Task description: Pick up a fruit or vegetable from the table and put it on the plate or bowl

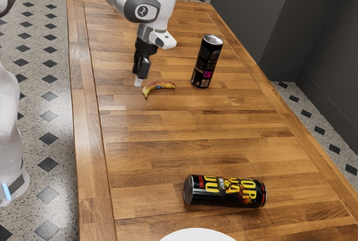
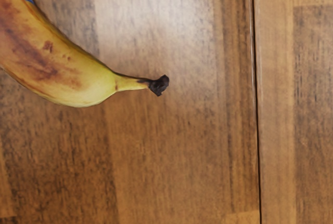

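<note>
A yellow banana [image 1: 158,88] with brown spots lies on the wooden table [image 1: 184,135], toward the far end. My gripper [image 1: 138,80] hangs low over the table just beside the banana's end, on the exterior view's left of it, and holds nothing. In the wrist view the banana [image 2: 57,68] lies off to one side of the hand, its dark stem tip pointing toward the bare wood under the hand. The rim of a white plate [image 1: 196,234] shows at the table's near edge.
A black drink can [image 1: 207,62] stands upright to the exterior view's right of the banana. A second black can [image 1: 225,191] lies on its side near the plate. Bare wood stretches between the banana and the lying can.
</note>
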`<action>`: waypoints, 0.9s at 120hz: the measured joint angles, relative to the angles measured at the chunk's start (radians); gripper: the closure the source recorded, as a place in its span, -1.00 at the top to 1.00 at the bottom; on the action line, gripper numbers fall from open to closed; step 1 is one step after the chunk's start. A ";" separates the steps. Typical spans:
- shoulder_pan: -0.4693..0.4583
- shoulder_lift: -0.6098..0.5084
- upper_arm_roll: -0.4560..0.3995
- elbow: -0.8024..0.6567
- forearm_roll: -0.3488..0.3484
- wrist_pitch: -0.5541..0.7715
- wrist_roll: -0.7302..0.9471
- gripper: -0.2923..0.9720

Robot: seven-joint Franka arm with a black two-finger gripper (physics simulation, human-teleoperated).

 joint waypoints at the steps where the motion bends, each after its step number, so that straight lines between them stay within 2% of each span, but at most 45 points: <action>1: 0.000 0.002 0.001 0.000 0.000 0.004 0.000 0.50; 42: -0.004 0.170 0.046 0.114 -0.011 0.131 -0.007 0.50; 108: 0.013 0.229 0.058 0.114 -0.022 0.189 -0.015 0.50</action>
